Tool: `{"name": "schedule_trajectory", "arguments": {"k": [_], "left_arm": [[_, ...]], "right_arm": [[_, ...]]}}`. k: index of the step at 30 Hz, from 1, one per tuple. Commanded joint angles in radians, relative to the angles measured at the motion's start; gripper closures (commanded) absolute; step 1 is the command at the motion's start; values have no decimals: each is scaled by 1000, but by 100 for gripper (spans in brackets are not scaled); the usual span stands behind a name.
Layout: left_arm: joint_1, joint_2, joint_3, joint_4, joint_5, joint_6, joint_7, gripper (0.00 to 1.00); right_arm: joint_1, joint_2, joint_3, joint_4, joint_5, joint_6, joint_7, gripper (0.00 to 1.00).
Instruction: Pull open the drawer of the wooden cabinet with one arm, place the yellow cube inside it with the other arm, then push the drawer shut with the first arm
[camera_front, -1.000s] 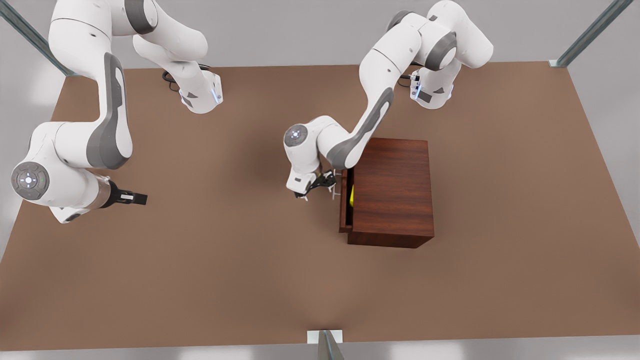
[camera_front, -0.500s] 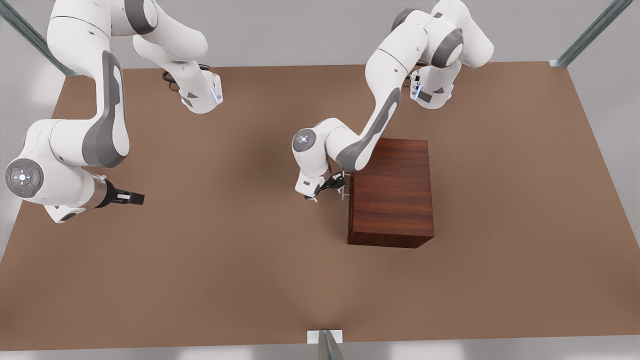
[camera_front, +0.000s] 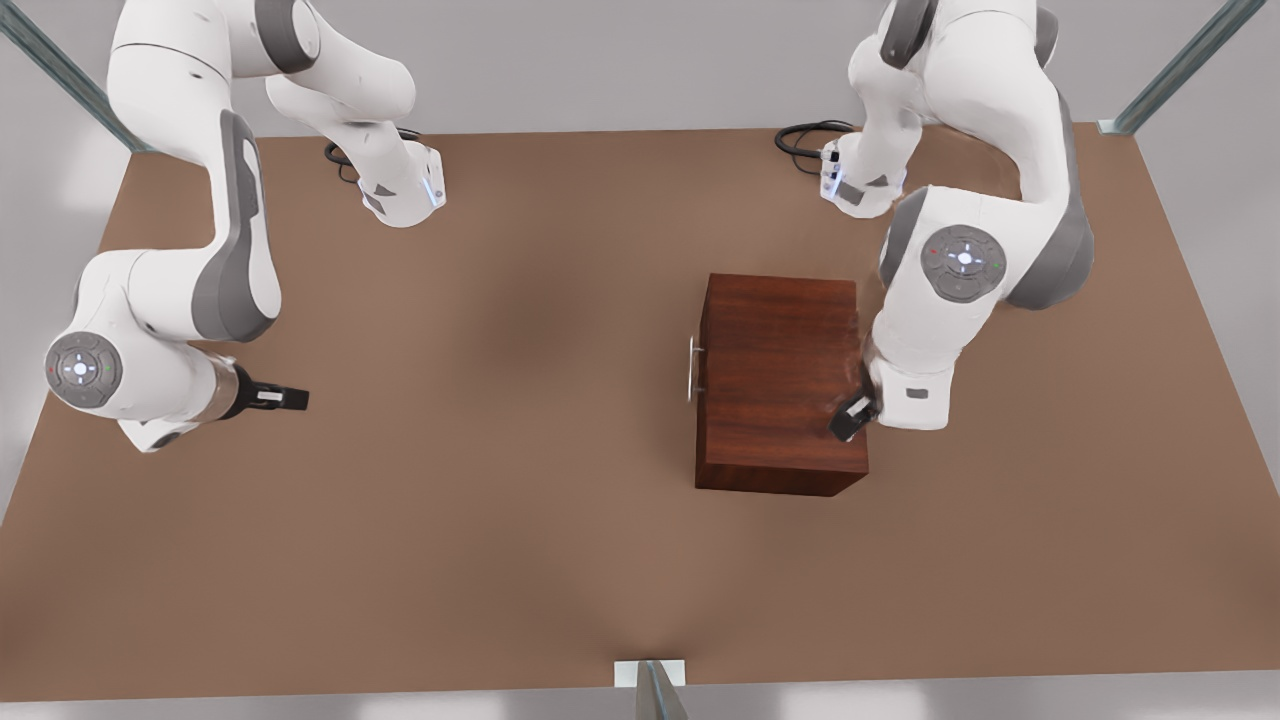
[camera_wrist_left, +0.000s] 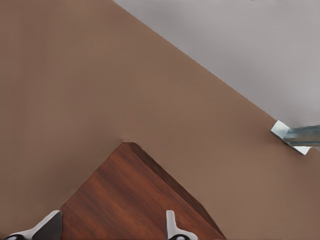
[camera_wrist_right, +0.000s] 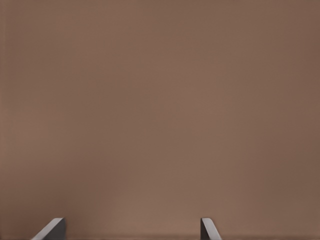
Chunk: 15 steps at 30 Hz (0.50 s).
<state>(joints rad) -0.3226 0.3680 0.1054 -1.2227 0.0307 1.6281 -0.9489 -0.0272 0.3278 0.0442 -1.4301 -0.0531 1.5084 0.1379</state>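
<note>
Front view first: your left gripper (camera_front: 848, 420) hangs over the top of the wooden cabinet (camera_front: 780, 380), near its corner on the front view's right, and carries nothing. From the left wrist view you can see its two pale fingertips (camera_wrist_left: 172, 227) spread apart with the reddish wood grain of the cabinet top (camera_wrist_left: 135, 200) between them, so it is released. That arm is the one with the wide black cable loop (camera_front: 805, 138) at its base, folded back toward the front view's right. The drawer (camera_front: 703, 375) sits flush in the cabinet's face on the front view's left, and its thin silver bar handle (camera_front: 691, 368) stands clear of the gripper, well apart from it. You cannot see the yellow cube; with the drawer closed, you cannot tell where it lies. Your right gripper (camera_front: 285, 398) waits far off at the front view's left, low over the bare brown table (camera_front: 480, 480) and pointing toward the cabinet. In the right wrist view its fingertips (camera_wrist_right: 52, 229) stand wide apart over plain tabletop (camera_wrist_right: 160, 110), released and holding nothing.
</note>
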Motion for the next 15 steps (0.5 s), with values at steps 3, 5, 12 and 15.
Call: {"name": "schedule_trajectory", "arguments": {"k": [3, 5, 12, 15], "left_arm": [[122, -144, -3, -195, -100, -62, 1052, 0], [117, -136, -4, -172, -86, -62, 970, 0], [120, -100, -4, -110, -89, -62, 969, 0], [122, -100, -4, -110, -91, -62, 967, 0]], "right_arm": [[0, -4, 0, 37, -1, -79, 3, 0], [-2, -4, -3, 37, 2, -77, 0, 0], [24, -7, 10, 65, -1, -114, 9, 0], [24, -7, 10, 66, -1, -116, 9, 0]]}}
